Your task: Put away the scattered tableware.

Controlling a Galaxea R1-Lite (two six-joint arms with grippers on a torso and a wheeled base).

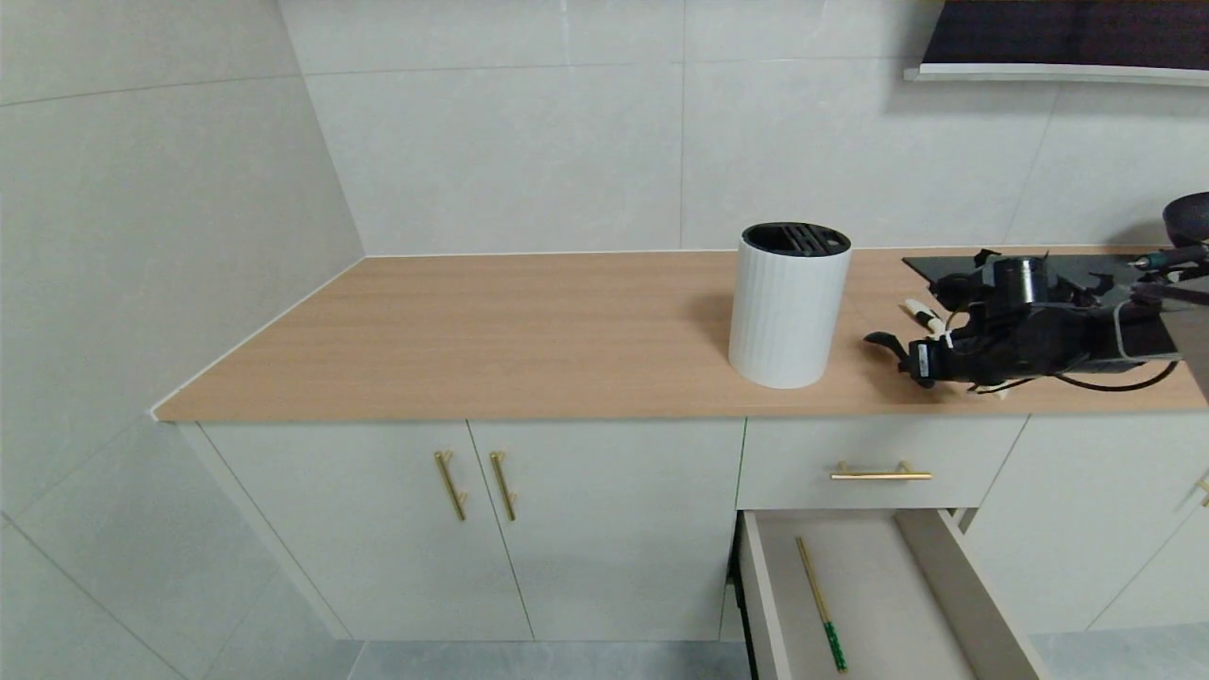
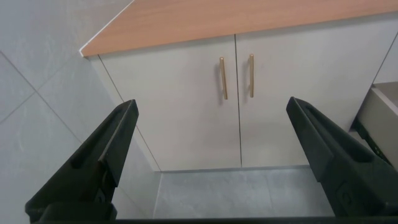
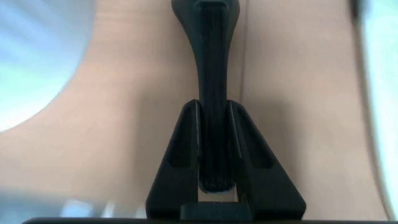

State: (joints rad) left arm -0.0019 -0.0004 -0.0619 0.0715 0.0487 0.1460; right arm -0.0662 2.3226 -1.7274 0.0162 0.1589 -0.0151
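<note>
Head view: black utensil (image 1: 883,341) pinched in right gripper (image 1: 918,362), just right of white utensil holder (image 1: 789,307); arm level, low over countertop (image 1: 529,331). Chopsticks (image 1: 820,604) in open drawer (image 1: 883,595).
Left wrist view: left gripper (image 2: 211,104) spread wide, facing cabinet doors (image 2: 186,106).
Right wrist view: fingers (image 3: 183,149) clamping utensil handle between them.

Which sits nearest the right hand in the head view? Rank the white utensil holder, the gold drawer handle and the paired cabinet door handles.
1. White utensil holder, just left of the right hand.
2. Gold drawer handle, below the counter.
3. Paired cabinet door handles, far left.
</note>
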